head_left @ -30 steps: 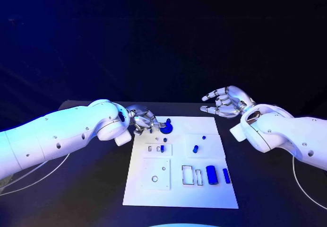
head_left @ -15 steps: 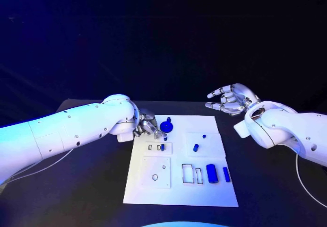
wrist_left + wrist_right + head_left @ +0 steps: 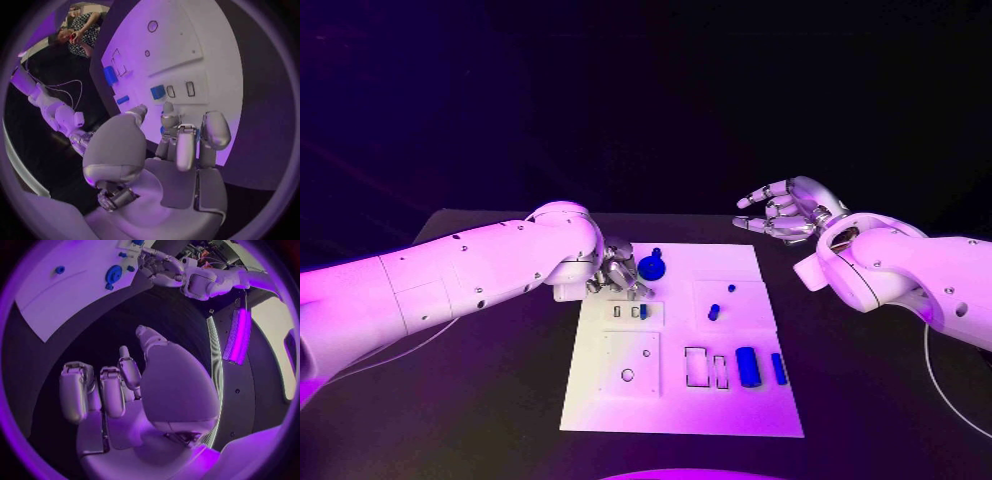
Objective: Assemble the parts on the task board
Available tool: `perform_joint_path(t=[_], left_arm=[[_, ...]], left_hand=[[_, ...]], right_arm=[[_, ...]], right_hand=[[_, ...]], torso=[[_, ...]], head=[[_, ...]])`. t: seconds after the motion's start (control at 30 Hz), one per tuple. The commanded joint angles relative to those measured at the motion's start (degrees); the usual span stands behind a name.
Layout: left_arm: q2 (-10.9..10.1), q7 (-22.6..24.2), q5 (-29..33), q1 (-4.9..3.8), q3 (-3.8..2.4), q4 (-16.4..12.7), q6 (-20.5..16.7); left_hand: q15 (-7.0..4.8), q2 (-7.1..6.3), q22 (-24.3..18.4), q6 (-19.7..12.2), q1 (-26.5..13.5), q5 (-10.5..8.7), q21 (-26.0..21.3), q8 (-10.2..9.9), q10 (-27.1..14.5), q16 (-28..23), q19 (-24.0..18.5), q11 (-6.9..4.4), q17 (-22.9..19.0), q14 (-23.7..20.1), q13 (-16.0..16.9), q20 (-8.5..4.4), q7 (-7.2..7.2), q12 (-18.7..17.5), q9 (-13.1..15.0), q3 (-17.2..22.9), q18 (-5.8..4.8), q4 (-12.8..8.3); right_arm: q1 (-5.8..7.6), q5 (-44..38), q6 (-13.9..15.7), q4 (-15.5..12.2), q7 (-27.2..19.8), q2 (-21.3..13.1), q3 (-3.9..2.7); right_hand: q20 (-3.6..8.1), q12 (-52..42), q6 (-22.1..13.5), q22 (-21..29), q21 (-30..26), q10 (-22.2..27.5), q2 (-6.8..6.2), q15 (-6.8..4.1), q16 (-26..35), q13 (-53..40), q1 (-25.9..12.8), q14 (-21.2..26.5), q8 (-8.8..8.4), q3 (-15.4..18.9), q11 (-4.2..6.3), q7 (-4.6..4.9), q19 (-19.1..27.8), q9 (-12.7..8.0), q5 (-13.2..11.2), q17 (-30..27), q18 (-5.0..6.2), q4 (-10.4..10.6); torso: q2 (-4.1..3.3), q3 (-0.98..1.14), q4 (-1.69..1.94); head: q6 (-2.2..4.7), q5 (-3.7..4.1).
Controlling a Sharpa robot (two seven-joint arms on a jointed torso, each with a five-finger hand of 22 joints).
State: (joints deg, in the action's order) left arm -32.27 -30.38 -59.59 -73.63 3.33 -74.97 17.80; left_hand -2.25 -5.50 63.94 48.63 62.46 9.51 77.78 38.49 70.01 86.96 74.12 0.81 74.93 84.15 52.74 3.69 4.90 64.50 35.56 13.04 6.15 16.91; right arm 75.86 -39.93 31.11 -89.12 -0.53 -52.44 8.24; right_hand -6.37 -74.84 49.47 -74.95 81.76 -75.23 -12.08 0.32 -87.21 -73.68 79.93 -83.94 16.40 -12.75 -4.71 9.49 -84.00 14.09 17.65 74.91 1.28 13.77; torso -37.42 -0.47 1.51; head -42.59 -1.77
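**Left hand settled low at board's far-left corner, right hand idle off-board**

Since the earlier frames the left arm has swung further in over the table and its hand (image 3: 620, 272) has dropped closer to the task board (image 3: 682, 410), ending beside the round blue part (image 3: 653, 267). Right hand (image 3: 788, 212) barely shifted, slightly further right and back.

Left hand: fingers curled in and bunched over the board's far-left corner, just left of the round blue part. Can't tell from the head view or the left wrist view (image 3: 181, 145) whether they pinch anything; a bit of blue shows between the fingertips in the wrist view, unclear if it is held.

Right hand: hovering off the board's far-right corner, above the black table (image 3: 473, 400), fingers loosely bent and apart, nothing in them. Right wrist view (image 3: 119, 390) confirms an empty palm.

Parts on the board:
- small blue peg (image 3: 731, 288) and short blue piece (image 3: 714, 312) on the right-centre raised plate
- small blue piece (image 3: 643, 312) in the slotted block on the left
- large blue cylinder (image 3: 747, 367) and slimmer blue bar (image 3: 777, 370) lying side by side near the right edge, next to the empty rectangular slots (image 3: 697, 367)
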Motion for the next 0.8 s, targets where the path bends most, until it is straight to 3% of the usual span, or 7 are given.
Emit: perform_joint_path(t=[0.03, 0.4, 0.8], left_arm=[[0.5, -0.4, 0.3, -0.15, 0.14, 0.4, 1.8], [1.6, -0.4, 1.6, -0.05, 1.04, 2.0, 2.6], [2.1, -0.3, 4.2, 0.0, 1.22, 2.5, 4.4]], left_hand=[[-0.29, 0.29, -0.1, -0.4, -0.4, 0.01, 0.0, -0.1, -0.5, -0.2, -0.5, 0.01, 7.7, 3.4, -0.2, -0.12, 0.03, -0.4, 0.1, -0.3, -0.67, -0.1], [-0.22, 0.48, -0.3, -0.6, -0.2, 0.08, -0.1, -0.3, -1.1, -0.2, -0.6, 0.08, 7.8, 3.3, -1.0, -0.08, 0.11, -1.1, 0.2, -0.3, -0.64, -0.1], [-0.11, 0.87, -0.3, -0.9, 0.6, 0.22, -0.1, -0.5, -1.9, -0.2, -0.8, 0.18, 7.8, 3.3, -1.9, 0.03, 0.2, -1.8, 0.5, -0.2, -0.63, -0.2]], right_arm=[[0.02, -0.1, -0.8, 0.1, 0.0, 0.1, -0.01], [0.03, 0.0, -1.0, 0.5, 0.1, 0.3, -0.01], [0.03, -0.9, -1.2, 1.3, 0.2, 0.8, -0.01]], right_hand=[[0.03, 0.1, 0.0, -10.6, -0.3, 0.3, -0.43, 0.01, 0.1, 0.1, 0.1, -4.2, 0.09, 0.0, 0.14, -0.1, -1.6, 0.0, 0.3, 7.3, 0.82, 0.2], [0.04, 0.3, 0.0, -10.5, -0.5, 0.5, -0.47, 0.0, 0.2, 0.4, 0.0, -4.2, 0.13, 0.0, 0.14, -0.12, -1.5, 0.0, 0.6, 7.1, 0.87, 0.3], [0.05, 0.4, 0.0, -10.5, -0.6, 0.6, -0.43, -0.01, 0.2, 0.4, 0.1, -4.1, 0.18, 0.0, 0.16, -0.13, -1.4, 0.0, 0.7, 7.0, 0.9, 0.4]], torso=[[-0.03, 0.02, -0.01], [-0.11, -0.01, -0.05], [-0.03, 0.03, -0.03]], head=[[-0.16, -0.01], [-0.26, 0.12], [-0.71, -0.14]])
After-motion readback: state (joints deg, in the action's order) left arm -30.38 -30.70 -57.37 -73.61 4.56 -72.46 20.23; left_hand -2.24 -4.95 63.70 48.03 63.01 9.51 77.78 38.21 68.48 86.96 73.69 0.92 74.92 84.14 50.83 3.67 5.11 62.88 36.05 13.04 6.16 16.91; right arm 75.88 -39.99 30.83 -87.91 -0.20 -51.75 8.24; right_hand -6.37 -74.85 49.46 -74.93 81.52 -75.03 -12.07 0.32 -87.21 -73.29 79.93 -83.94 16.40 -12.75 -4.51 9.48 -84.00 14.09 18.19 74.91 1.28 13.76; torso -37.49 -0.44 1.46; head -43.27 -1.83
